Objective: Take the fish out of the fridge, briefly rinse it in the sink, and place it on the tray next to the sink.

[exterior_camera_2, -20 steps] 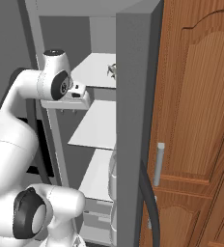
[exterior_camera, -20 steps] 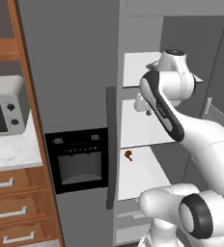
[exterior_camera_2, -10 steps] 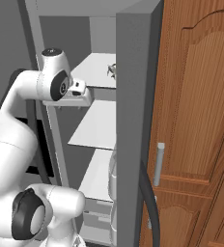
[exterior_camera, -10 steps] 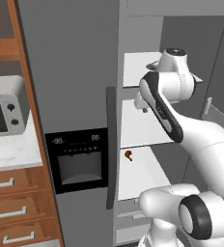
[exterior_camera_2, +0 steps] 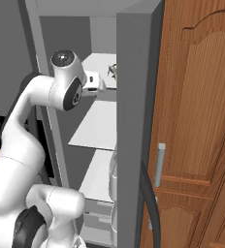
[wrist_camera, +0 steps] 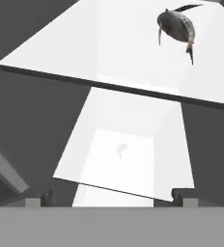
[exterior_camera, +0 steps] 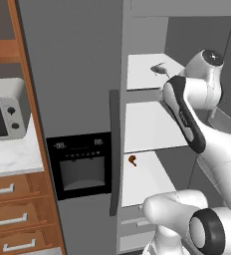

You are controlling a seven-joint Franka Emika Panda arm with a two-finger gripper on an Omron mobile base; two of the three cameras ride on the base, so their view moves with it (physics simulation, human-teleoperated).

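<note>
The fridge (exterior_camera: 82, 99) is a flat matte grey slab with a dark vertical handle, opened onto smooth white shelves. The slender dark-grey fish (wrist_camera: 177, 26) is seen lying on the top shelf (wrist_camera: 109, 53). The jaws (wrist_camera: 114, 195) are spread wide, nothing between them. In the left base view, a small brown-orange drumstick (exterior_camera: 132, 160) is shown on a lower shelf.

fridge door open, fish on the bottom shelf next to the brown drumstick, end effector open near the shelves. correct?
Not quite. The fish lies on the top shelf of the open fridge, as the left base view shows; the brown drumstick sits alone two shelves lower. The end effector is open, not holding anything.
</note>
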